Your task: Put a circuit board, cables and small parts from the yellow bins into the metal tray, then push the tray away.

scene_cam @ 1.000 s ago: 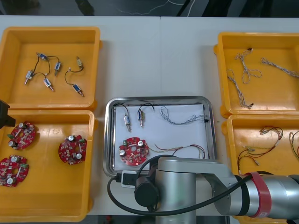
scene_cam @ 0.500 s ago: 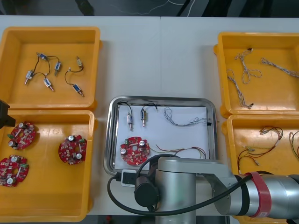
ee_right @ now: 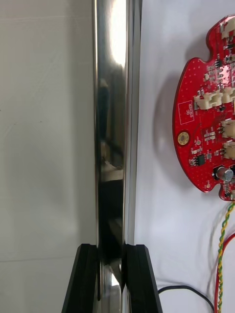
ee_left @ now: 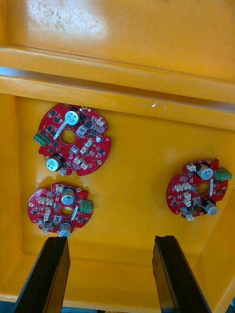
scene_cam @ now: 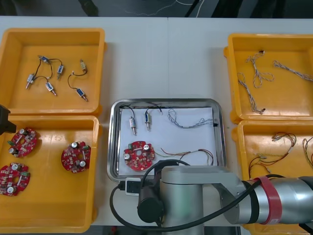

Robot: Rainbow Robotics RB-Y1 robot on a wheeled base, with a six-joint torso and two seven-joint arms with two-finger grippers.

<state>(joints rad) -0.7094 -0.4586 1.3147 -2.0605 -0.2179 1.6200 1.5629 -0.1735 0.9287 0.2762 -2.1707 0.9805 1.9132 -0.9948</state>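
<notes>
Front view: metal tray [scene_cam: 113, 142] at frame centre holds a red circuit board [scene_cam: 139, 155], small metal parts [scene_cam: 132, 124], a blue-and-white cable [scene_cam: 188, 122] and a red-and-yellow cable [scene_cam: 193, 154].
Right wrist view: right gripper [ee_right: 111, 247] pinches the tray's rim, the board just inside it.
Left wrist view: left gripper [ee_left: 110, 239] is spread over a yellow bin [ee_left: 147, 49] holding three boards [ee_left: 72, 139].
</notes>
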